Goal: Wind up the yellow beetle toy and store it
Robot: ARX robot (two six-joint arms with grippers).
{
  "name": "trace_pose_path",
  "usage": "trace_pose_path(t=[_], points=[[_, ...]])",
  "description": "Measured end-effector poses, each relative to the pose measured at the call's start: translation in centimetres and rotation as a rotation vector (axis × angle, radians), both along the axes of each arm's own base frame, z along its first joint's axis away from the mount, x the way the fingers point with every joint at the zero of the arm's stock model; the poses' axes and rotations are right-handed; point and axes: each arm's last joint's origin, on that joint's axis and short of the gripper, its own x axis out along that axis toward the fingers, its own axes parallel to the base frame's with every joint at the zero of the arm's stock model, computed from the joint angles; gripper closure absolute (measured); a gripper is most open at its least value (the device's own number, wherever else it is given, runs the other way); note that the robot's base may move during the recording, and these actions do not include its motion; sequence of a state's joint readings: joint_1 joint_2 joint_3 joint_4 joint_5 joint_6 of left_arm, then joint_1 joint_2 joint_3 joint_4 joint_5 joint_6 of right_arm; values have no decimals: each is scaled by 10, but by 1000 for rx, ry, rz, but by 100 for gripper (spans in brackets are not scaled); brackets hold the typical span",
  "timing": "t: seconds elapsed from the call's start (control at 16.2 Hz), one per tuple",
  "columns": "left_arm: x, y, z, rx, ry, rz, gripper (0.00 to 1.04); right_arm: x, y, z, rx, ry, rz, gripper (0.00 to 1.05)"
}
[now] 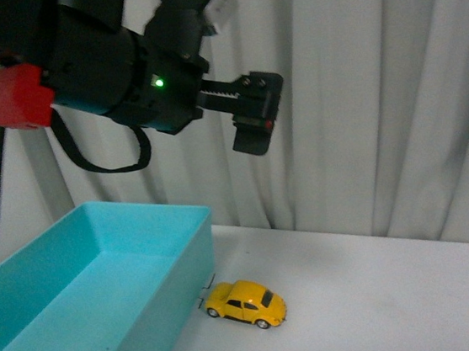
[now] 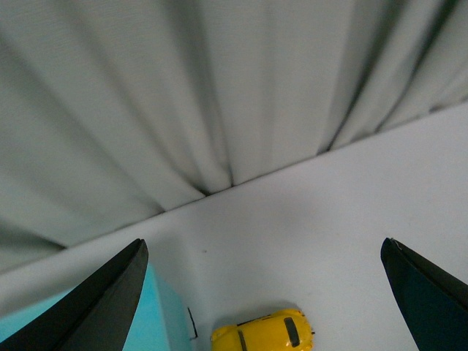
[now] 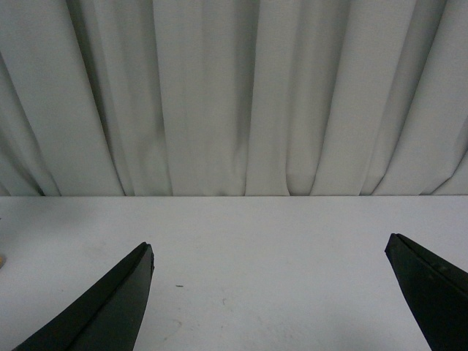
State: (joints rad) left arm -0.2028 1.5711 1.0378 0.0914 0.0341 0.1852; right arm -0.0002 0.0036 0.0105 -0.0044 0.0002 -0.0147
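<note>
Yellow beetle toy [image 1: 245, 303] beside turquoise box [image 1: 183, 296]

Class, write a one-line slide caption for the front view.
Left gripper hangs high over the toy car beside a teal bin.

Teal bin [image 1: 182, 275] flanks yellow beetle toy [image 1: 246, 303] — other sides open.

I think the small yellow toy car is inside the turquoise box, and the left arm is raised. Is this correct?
Not inside: the front view shows the small yellow toy car on the white table, outside the turquoise box. The left arm is raised.
</note>
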Motion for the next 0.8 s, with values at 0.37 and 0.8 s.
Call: trace_pose_path(t=[0.37,0.8], points=[[36,-40,-44,652,197,-528,7,0,0,0,0,0,0,7],[52,-36,-93,1089,327,-824,7,0,0,0,0,0,0,7]])
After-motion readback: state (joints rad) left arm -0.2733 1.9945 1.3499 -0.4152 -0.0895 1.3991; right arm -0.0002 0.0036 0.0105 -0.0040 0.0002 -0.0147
